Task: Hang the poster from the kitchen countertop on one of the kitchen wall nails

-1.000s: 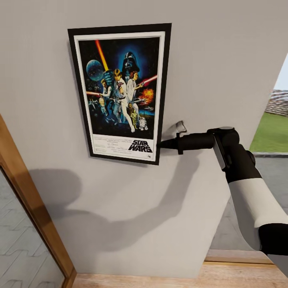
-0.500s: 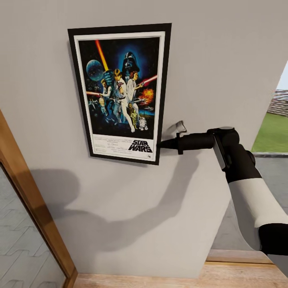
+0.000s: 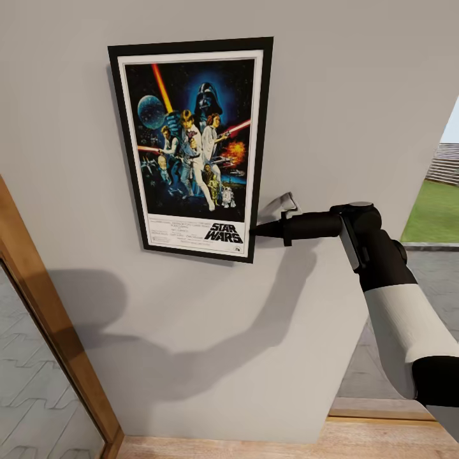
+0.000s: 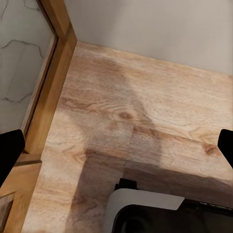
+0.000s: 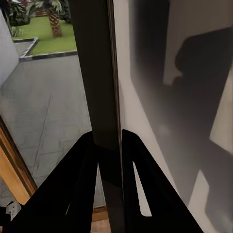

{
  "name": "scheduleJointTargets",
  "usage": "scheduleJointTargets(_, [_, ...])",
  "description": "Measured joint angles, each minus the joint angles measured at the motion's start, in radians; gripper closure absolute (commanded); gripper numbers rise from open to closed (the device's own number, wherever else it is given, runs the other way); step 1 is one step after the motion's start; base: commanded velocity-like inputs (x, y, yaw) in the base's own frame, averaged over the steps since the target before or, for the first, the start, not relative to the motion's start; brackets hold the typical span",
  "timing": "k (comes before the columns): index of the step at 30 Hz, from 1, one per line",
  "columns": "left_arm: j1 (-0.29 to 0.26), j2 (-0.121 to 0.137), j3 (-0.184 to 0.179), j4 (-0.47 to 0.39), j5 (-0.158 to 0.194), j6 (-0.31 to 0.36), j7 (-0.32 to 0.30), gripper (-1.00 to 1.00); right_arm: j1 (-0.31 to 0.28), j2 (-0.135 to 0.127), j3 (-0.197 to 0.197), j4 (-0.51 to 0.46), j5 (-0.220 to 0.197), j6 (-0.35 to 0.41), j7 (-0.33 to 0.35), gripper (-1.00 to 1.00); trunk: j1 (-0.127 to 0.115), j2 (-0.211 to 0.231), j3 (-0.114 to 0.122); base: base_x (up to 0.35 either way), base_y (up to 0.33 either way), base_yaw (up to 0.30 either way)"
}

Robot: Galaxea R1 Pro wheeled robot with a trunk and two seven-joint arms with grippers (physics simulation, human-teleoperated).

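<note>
My right gripper (image 3: 260, 231) reached out level from the side and met the poster (image 3: 194, 143) at the lower part of its right-hand edge, just beside the "STAR WARS" logo. In the right wrist view my two black fingers (image 5: 80, 184) stood close on either side of the frame's dark edge (image 5: 99, 97), one on each face, pressed against it with no gap that I could see, so my jaws were nearly closed and had hold of the poster's frame. The poster was held a little off the pale grey wall (image 3: 344, 95), upright in portrait, its black frame and white inner border whole in the head view, the blue space scene with its figures and lightsabers facing me. I could not tell whether it hung from a nail, as the frame covered whatever was behind it. My right arm (image 3: 395, 306), white with black joints, threw a long shadow (image 3: 210, 357) down the wall below the poster. To the left of the wall stood a wood-framed glass pane (image 3: 38, 331), and to the right an opening showed grass (image 3: 437, 217) and grey paving outside. My left gripper (image 4: 116, 150) pointed down at the light wood floor (image 4: 145, 121) near the foot of the wall, its black fingertips (image 4: 9, 150) at opposite sides of the left wrist view, spread wide apart and holding nothing.
</note>
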Motion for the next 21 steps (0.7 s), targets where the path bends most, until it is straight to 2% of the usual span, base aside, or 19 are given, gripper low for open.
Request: scheduleJointTargets(21, [0.000, 0.000, 0.000, 0.000, 0.000, 0.001, 0.000, -1.00, 0.000, 0.000, 0.000, 0.002, 0.000, 0.000, 0.000, 1.00, 0.000, 0.000, 0.000, 0.022, 0.000, 0.000])
